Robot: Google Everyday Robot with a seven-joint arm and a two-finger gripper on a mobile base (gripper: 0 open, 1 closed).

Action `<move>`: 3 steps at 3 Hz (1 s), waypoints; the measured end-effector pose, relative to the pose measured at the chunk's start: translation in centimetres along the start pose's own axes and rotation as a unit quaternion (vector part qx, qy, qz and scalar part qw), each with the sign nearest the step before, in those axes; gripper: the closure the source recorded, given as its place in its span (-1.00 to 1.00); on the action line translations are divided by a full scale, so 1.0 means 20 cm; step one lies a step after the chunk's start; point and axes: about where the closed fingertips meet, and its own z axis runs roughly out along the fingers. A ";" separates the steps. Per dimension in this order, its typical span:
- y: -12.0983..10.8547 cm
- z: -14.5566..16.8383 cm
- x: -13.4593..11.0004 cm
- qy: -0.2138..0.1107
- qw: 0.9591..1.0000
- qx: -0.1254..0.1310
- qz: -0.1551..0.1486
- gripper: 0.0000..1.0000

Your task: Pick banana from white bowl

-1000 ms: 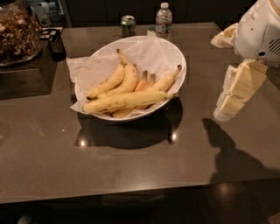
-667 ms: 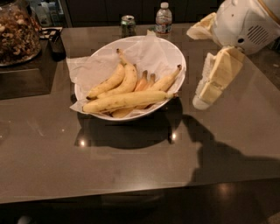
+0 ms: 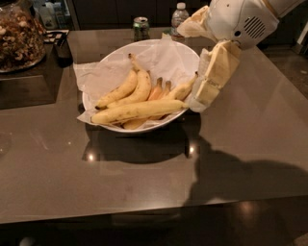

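Note:
The white bowl (image 3: 115, 60), lined with crumpled white paper, stands at the middle of the dark table. The banana (image 3: 137, 111), long, nearly straight and speckled, lies across the bowl's front. Shorter curved yellow bananas (image 3: 130, 89) and orange-tinted ones (image 3: 156, 91) lie behind it. My gripper (image 3: 202, 98) hangs at the bowl's right rim, just right of the long banana's tip, fingers pointing down and left. It holds nothing.
A green can (image 3: 140, 26) and a water bottle (image 3: 179, 14) stand behind the bowl. A glass jar of mixed snacks (image 3: 19, 36) stands at the far left beside a dark holder (image 3: 60, 45). The table's front edge runs along the bottom.
My arm has moved left from the table's right side to the bowl's right rim. The bowl and bananas have not moved.

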 end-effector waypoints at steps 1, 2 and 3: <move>0.00 0.12 0.01 -0.016 1.000 -0.008 0.016 -1.00; -0.02 0.28 0.00 -0.034 0.999 -0.023 0.025 -1.00; -0.02 0.28 0.00 -0.034 0.999 -0.023 0.025 -1.00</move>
